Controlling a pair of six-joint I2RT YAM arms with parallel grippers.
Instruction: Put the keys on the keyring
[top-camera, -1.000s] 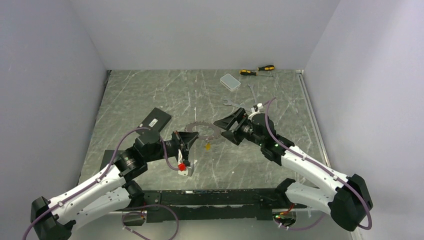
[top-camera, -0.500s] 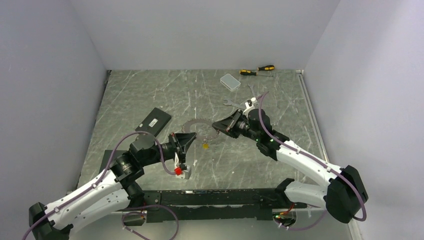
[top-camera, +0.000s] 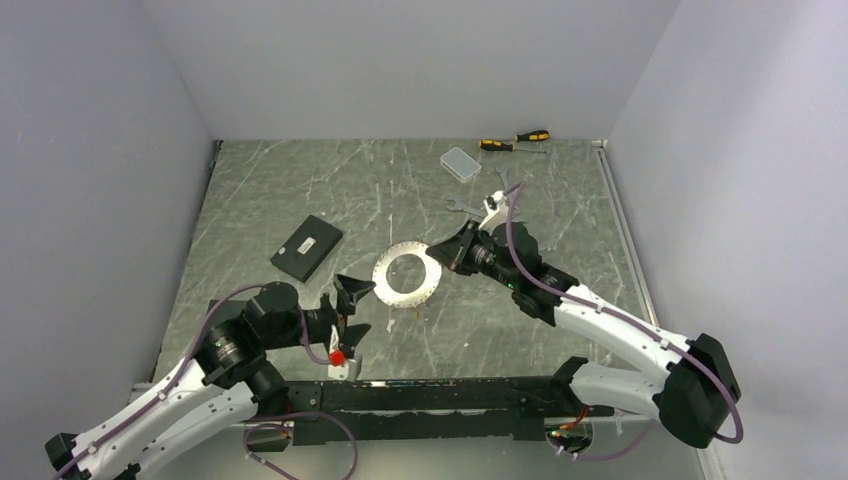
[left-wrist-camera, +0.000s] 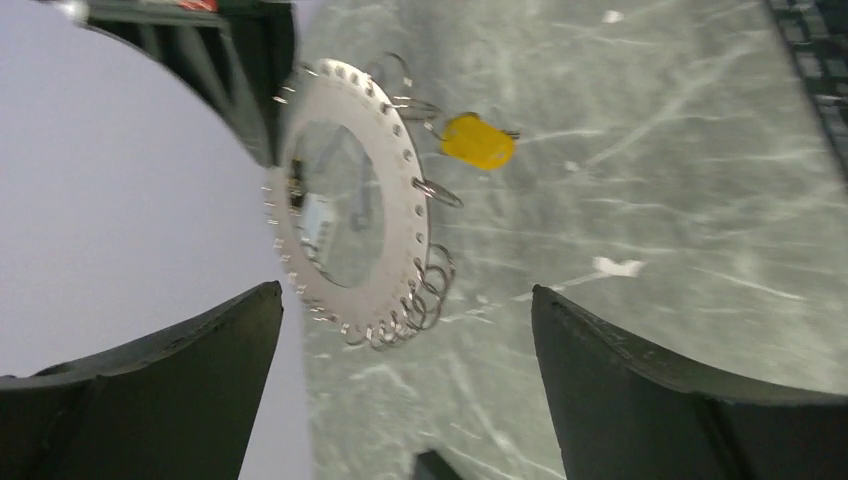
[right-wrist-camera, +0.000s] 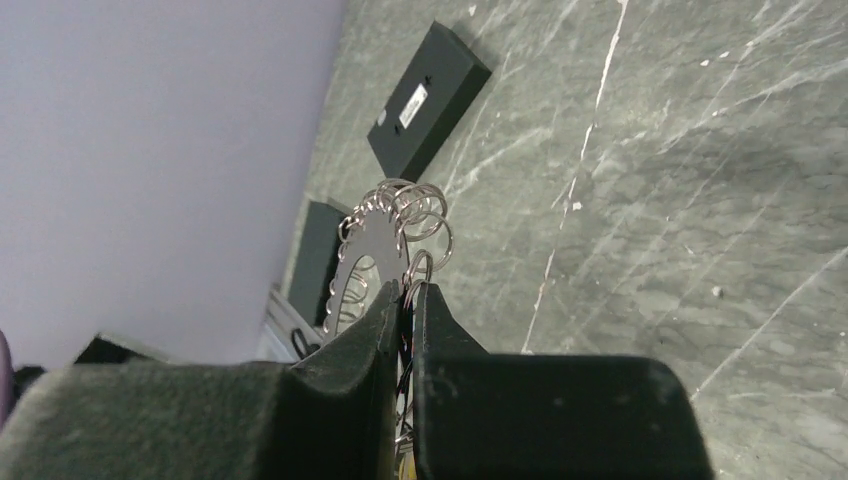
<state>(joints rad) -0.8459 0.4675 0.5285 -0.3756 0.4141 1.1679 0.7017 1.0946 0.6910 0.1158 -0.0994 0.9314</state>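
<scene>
The keyring (top-camera: 407, 273) is a flat silver ring with small wire loops round its toothed rim, held up off the table and tilted. My right gripper (top-camera: 450, 255) is shut on its right edge; the right wrist view shows the fingertips (right-wrist-camera: 407, 290) pinching the rim of the keyring (right-wrist-camera: 362, 250). A key with a yellow head (left-wrist-camera: 478, 140) dangles at the keyring's (left-wrist-camera: 350, 205) rim, small in the top view (top-camera: 414, 303). My left gripper (top-camera: 355, 308) stands open, just left of the ring and apart from it, with nothing between its fingers (left-wrist-camera: 620, 370).
A black box (top-camera: 306, 247) lies left of the ring, also in the right wrist view (right-wrist-camera: 428, 98). A clear plastic box (top-camera: 460, 162), two yellow-and-black screwdrivers (top-camera: 515, 140) and silver wrenches (top-camera: 470, 207) lie at the back right.
My left gripper opened, let go of the keyring and drew back toward the near left. My right gripper shut on the ring's right edge and tipped it up.
</scene>
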